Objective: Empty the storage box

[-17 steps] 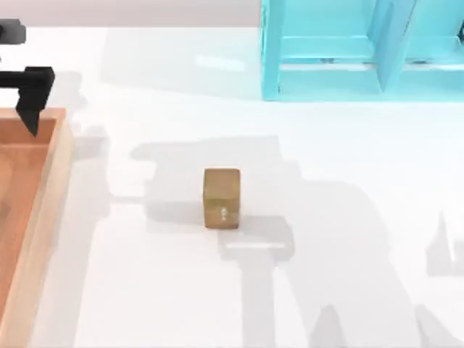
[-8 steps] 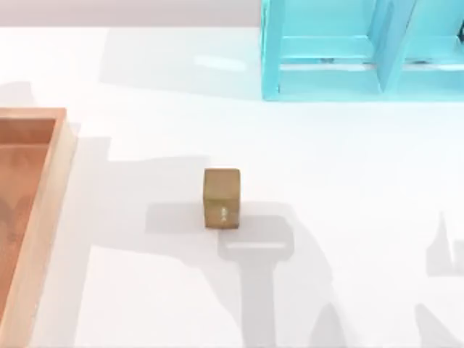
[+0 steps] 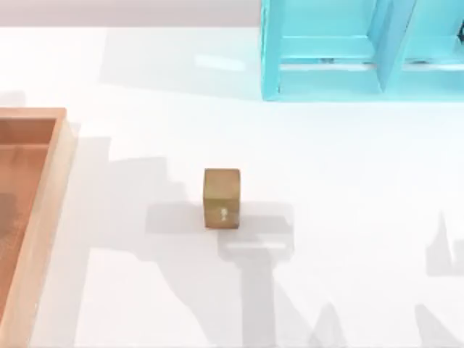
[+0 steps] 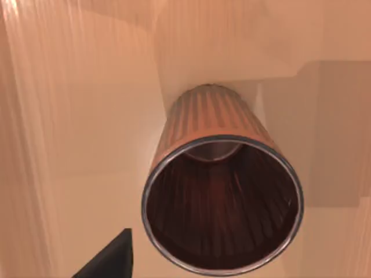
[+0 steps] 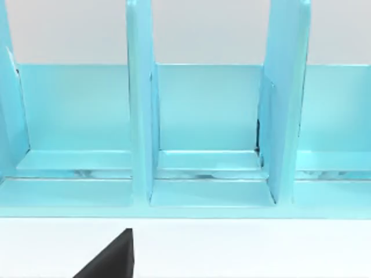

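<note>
My left gripper (image 4: 110,258) hangs over a ribbed cup (image 4: 220,191) inside the storage box (image 3: 43,217) at the desk's (image 3: 348,217) left edge; whether either gripper is open or closed, I cannot tell. Mid-desk sits a tan cube (image 3: 221,198), its mark unreadable. At the far right edge stands a turquoise shelf (image 3: 362,51), faced by my right gripper (image 5: 110,258).

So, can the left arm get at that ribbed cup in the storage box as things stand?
Probably yes: the left wrist view looks straight into the ribbed cup, upright on the storage box floor, with nothing between them.
</note>
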Tool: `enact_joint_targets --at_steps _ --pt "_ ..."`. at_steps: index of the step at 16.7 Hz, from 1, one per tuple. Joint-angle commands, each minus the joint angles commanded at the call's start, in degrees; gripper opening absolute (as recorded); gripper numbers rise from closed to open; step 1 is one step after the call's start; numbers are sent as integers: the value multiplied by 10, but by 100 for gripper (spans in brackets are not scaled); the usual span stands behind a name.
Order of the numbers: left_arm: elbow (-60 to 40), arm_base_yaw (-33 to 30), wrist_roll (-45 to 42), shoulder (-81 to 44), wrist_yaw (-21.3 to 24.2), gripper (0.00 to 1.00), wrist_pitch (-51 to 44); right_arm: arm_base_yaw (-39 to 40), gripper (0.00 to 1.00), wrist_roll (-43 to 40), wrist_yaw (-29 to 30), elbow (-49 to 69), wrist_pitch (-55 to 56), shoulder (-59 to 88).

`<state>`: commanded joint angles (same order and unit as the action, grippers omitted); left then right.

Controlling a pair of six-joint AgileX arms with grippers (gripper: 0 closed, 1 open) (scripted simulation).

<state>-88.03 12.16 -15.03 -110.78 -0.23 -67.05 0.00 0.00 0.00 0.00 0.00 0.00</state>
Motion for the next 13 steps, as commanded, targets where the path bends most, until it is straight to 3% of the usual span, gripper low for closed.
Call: enact_joint_targets --at_steps 5,10,13 --pt "75 -4 3 -23 0 100 98 0 100 0 0 0 0 0" --pt "81 -4 4 -25 0 100 107 0 100 0 0 0 0 0" --pt "81 -4 4 -25 0 77 107 0 100 0 0 0 0 0"
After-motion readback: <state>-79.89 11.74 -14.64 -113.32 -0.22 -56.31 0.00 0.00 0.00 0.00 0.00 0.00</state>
